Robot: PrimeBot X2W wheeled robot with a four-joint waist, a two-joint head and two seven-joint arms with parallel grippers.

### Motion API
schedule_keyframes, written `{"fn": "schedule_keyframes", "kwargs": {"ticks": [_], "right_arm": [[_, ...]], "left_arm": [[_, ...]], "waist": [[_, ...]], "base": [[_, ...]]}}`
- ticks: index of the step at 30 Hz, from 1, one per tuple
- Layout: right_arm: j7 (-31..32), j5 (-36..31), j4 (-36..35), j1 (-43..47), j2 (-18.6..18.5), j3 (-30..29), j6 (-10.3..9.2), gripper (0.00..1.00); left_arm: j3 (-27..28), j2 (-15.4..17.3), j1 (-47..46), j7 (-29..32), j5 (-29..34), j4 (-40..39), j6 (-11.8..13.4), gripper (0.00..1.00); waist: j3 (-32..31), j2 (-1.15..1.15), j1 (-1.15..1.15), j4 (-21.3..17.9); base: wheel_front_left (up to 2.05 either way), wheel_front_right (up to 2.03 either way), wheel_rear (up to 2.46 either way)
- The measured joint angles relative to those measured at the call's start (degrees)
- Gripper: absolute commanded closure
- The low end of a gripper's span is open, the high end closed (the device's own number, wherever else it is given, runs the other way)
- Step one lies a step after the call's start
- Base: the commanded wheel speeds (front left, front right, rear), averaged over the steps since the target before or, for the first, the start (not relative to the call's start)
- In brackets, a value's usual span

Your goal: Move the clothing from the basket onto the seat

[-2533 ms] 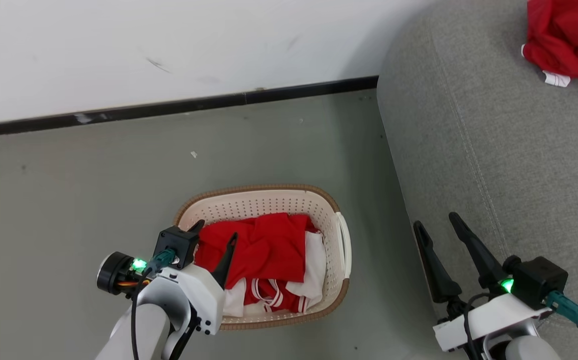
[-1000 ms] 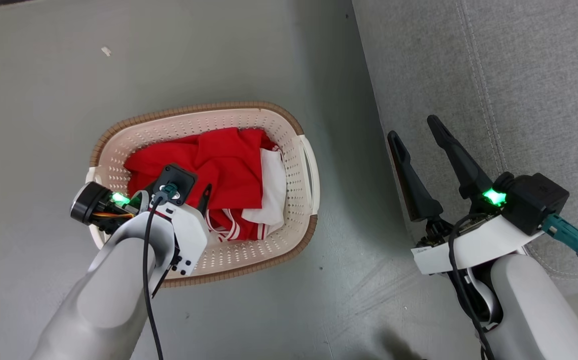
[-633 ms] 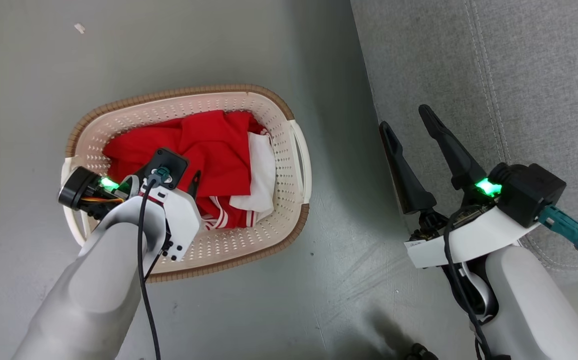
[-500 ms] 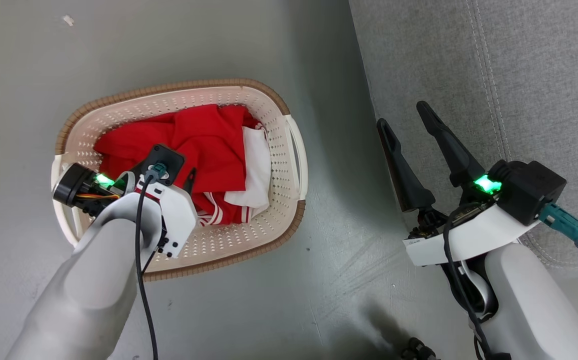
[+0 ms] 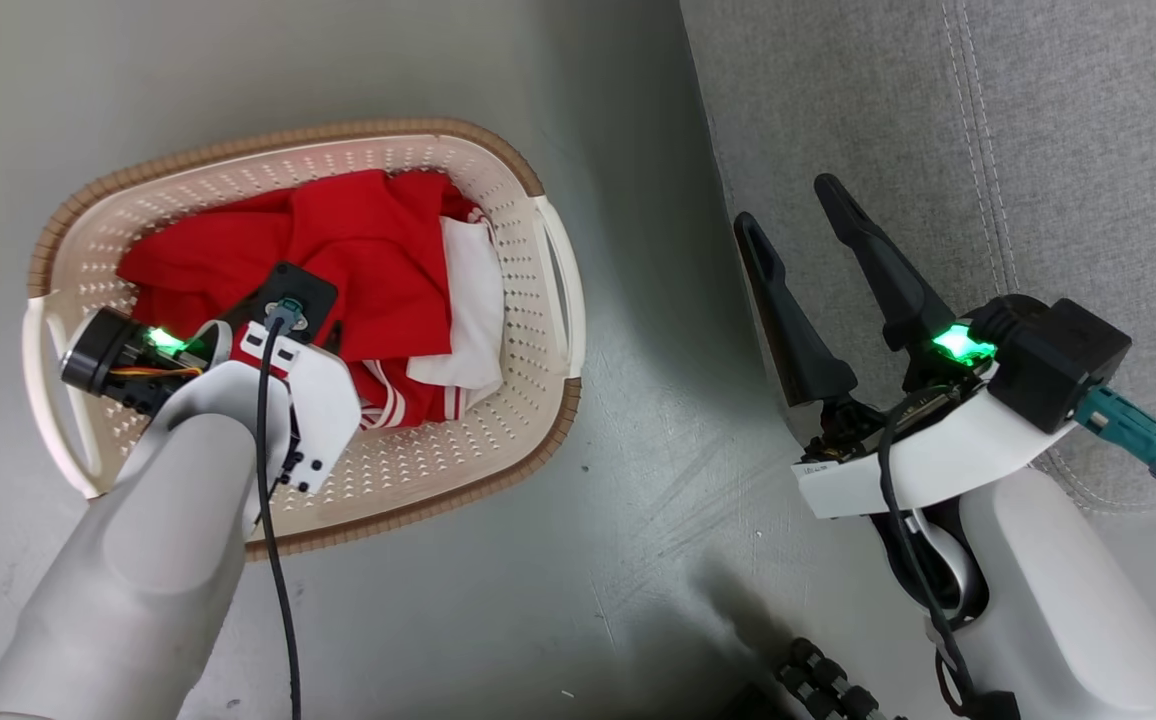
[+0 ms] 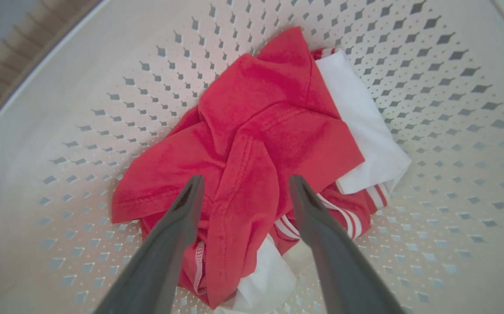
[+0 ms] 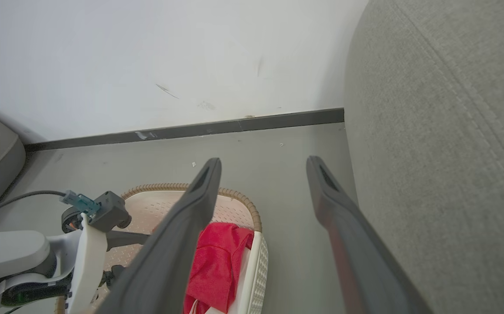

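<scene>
Clothing: red bundle w/ a white panel & striped trim, lying crumpled on the bottom of the basket. Can't tell how many pieces are in the heap; folds overlap. Nothing else in the basket, and the perforated walls & floor are bare around the heap.

Left end effector is down inside the basket, jaws spread wide w/ nothing held. In the left wrist view its two fingers straddle a raised red fold, tips at fabric level. Can't tell whether they're touching or just above.

Basket sits on the floor, just beside the seat. The stretch of seat in view is plain grey, w/ no garment on it.

Right end effector is also wide open & empty. It's held in the air by the seat's edge, between basket & seat, not involved.

Progress, as I read it: the pick from the basket isn't made yet. Grasp, lift & carry to the seat are all left for this bundle. Prob. more than one trip if the pieces separate.
</scene>
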Motion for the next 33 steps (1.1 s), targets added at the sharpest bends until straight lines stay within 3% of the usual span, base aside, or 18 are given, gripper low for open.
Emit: {"fn": "schedule_keyframes", "kwargs": {"ticks": [33], "right_arm": [[0.0, 4.6, -1.0, -2.1, 0.1, 2.6, 0.00, 0.00]], "left_arm": [[0.0, 2.7, -3.7, 4.9, 2.3, 3.1, 1.7, 0.00]], "waist": [[6.6, 0.00, 0.00, -5.9]], "base": [[0.00, 0.00, 0.00]]}}
